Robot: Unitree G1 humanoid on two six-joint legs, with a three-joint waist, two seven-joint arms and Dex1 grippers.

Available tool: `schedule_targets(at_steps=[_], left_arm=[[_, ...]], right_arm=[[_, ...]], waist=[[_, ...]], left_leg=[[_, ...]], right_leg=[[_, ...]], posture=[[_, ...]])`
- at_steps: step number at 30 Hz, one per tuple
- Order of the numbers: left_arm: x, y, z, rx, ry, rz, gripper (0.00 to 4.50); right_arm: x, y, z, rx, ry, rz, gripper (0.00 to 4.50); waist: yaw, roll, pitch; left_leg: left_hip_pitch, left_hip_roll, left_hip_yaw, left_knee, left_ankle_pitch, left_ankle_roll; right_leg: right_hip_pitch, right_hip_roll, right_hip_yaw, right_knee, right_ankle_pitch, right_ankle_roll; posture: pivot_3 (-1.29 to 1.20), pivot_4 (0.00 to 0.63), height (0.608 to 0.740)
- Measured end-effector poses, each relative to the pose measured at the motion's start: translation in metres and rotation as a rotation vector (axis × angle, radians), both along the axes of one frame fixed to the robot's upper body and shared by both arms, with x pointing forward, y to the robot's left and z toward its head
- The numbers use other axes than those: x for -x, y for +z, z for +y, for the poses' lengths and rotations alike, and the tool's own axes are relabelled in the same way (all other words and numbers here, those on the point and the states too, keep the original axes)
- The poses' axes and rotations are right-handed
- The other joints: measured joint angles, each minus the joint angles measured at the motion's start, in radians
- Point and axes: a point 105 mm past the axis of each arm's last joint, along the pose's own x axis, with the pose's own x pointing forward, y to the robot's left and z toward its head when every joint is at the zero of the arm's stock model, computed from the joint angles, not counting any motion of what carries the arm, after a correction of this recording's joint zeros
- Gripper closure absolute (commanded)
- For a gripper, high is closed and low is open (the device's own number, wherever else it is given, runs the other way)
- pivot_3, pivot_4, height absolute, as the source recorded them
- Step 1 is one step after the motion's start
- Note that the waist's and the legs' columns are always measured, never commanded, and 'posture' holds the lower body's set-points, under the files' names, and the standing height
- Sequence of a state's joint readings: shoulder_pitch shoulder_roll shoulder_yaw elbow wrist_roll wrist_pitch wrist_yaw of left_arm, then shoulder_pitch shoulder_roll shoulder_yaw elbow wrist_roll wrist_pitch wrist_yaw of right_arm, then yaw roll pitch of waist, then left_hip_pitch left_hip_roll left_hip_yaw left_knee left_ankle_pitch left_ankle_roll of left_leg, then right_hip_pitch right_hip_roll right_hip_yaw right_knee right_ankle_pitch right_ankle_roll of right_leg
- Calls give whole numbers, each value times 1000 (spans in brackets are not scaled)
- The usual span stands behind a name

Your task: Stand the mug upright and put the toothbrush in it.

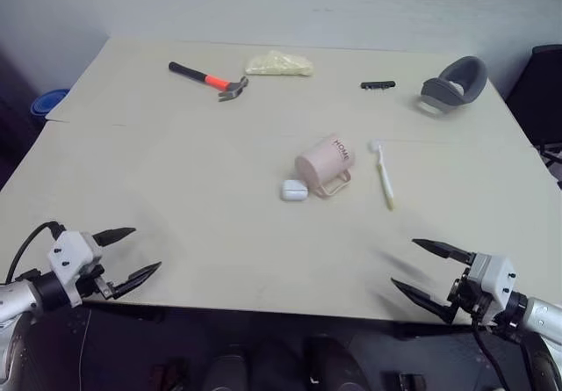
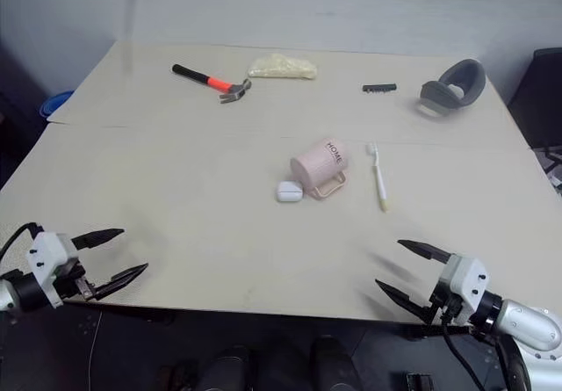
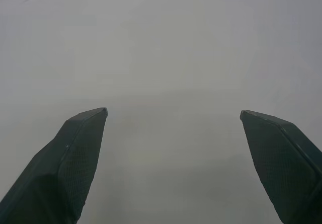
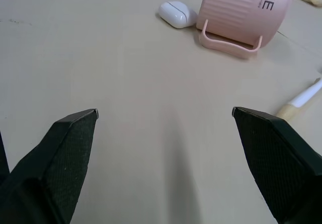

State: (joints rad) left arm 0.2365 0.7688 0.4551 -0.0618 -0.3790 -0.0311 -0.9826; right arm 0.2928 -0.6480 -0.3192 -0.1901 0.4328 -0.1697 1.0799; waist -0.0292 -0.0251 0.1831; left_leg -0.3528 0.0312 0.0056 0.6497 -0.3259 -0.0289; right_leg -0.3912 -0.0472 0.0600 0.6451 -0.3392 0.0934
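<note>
The pale pink mug (image 1: 323, 164) lies on its side near the middle of the table, "HOME" lettering up, handle toward the front. Just right of it lies the slim toothbrush (image 1: 384, 174), its white head pointing to the back. My left gripper (image 1: 136, 255) hovers open at the table's front left edge, far from both. Over the front right edge my right gripper (image 1: 420, 268) stands open, empty, well in front of the toothbrush. In the right wrist view the mug (image 4: 241, 7) and the toothbrush's handle end (image 4: 299, 103) lie beyond the spread fingers.
A small white rounded case (image 1: 294, 190) touches the mug's front left. At the back lie a hammer (image 1: 211, 80), a pale yellow bag (image 1: 279, 63), a short black bar (image 1: 378, 84) and grey headphones (image 1: 454, 84). The beige table (image 1: 176, 171) is bare between grippers and mug.
</note>
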Motion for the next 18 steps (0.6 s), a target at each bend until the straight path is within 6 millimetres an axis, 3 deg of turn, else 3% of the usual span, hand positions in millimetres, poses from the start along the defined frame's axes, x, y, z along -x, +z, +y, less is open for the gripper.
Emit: schedule_targets(at_steps=[18], left_arm=[[-9,7,-10,39,-81,63,0]], right_arm=[[13,-5,7,-15,29,-4,33]], waist=[[0,0,0]], left_leg=[[0,0,0,0,0,0]], right_leg=[[0,1,0,0,0,0]], posture=[[0,150,740]])
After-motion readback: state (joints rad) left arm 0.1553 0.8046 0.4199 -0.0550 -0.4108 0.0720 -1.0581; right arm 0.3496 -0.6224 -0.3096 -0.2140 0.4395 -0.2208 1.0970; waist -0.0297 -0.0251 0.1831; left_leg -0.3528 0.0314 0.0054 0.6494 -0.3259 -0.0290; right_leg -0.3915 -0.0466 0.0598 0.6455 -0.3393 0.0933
